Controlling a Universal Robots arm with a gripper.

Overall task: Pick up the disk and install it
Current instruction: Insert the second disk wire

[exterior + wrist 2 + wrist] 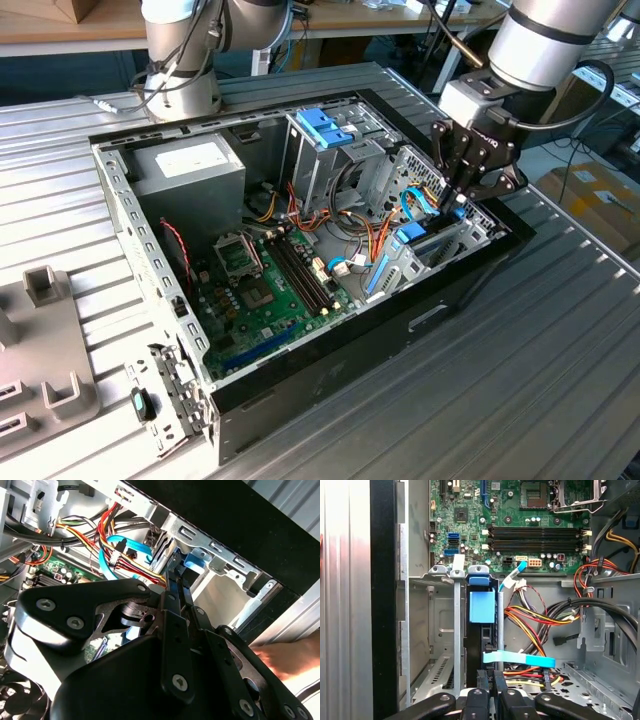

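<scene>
Your jaws sit pinched on a small black connector by the disk (482,645), which stands edge-on in the case's (470,270) bay.

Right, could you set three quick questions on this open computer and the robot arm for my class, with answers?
1. True or false: the computer case has its side panel fitted, so the inside is hidden.
2. In the exterior view, the gripper is over which part of the case? A: the grey power supply. B: the green motherboard. C: the drive bay at the exterior view's right end.
3. In the first wrist view, what colour is the plastic carrier on the disk that stands on edge in the bay?

Key: 1 false; 2 C; 3 light blue.
</scene>
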